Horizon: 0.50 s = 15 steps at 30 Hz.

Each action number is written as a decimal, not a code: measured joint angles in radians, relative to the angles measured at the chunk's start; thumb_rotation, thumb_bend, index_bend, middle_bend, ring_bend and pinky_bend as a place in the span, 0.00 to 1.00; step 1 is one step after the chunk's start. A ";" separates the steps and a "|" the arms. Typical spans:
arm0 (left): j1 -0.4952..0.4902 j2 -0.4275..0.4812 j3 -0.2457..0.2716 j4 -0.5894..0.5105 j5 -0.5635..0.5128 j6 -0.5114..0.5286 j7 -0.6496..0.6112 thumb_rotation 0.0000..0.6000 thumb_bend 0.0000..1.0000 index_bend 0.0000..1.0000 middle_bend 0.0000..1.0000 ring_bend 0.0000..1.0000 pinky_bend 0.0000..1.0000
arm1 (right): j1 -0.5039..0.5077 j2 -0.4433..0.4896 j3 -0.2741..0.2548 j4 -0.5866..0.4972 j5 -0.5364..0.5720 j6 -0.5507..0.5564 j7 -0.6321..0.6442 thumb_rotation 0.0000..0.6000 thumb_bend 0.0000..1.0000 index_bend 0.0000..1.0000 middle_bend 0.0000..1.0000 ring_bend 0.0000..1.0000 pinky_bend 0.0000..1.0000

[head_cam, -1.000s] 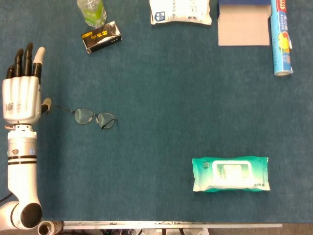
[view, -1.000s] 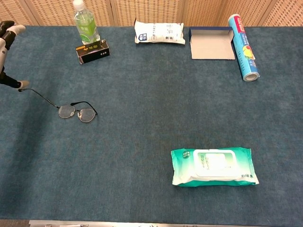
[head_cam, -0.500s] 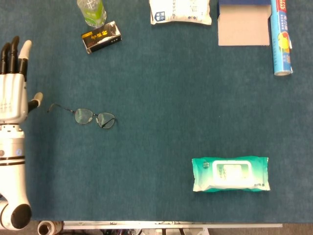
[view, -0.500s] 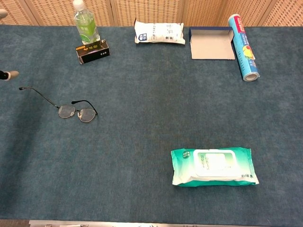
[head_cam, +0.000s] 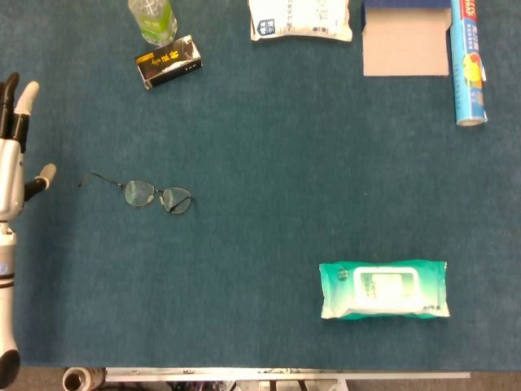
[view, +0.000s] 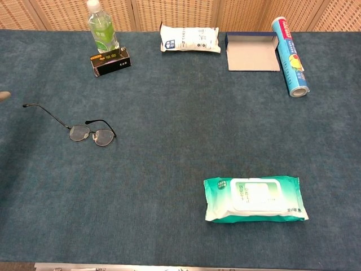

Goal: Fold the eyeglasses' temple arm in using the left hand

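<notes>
Thin black-rimmed eyeglasses (head_cam: 157,196) (view: 92,134) lie on the blue cloth at the left. One temple arm (head_cam: 102,180) (view: 46,114) sticks straight out to the left, unfolded. My left hand (head_cam: 11,159) is at the far left edge of the head view, fingers straight and apart, holding nothing and well clear of the temple tip. In the chest view only a fingertip (view: 3,96) shows at the left edge. My right hand appears in neither view.
At the back stand a green bottle (head_cam: 152,18), a black box (head_cam: 168,61), a white pack (head_cam: 300,19), an open blue carton (head_cam: 406,37) and a blue tube (head_cam: 468,61). A green wipes pack (head_cam: 383,289) lies front right.
My left hand has drawn away to the left, off the temple arm's tip, and nearly left both views. The eyeglasses have not moved.
</notes>
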 measured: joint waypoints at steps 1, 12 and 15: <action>-0.001 -0.005 0.002 0.017 0.004 -0.002 -0.007 1.00 0.08 0.05 0.01 0.04 0.21 | 0.000 0.000 0.000 0.000 0.000 0.000 -0.001 1.00 0.39 0.63 0.52 0.41 0.44; -0.030 -0.101 0.007 0.233 0.041 -0.025 -0.043 1.00 0.08 0.05 0.00 0.04 0.19 | 0.000 -0.001 0.001 0.002 0.002 -0.001 -0.002 1.00 0.39 0.63 0.52 0.41 0.44; -0.040 -0.118 0.011 0.265 0.057 -0.029 -0.049 1.00 0.11 0.05 0.00 0.04 0.19 | 0.000 -0.001 0.000 0.000 0.001 -0.001 0.000 1.00 0.39 0.63 0.52 0.41 0.44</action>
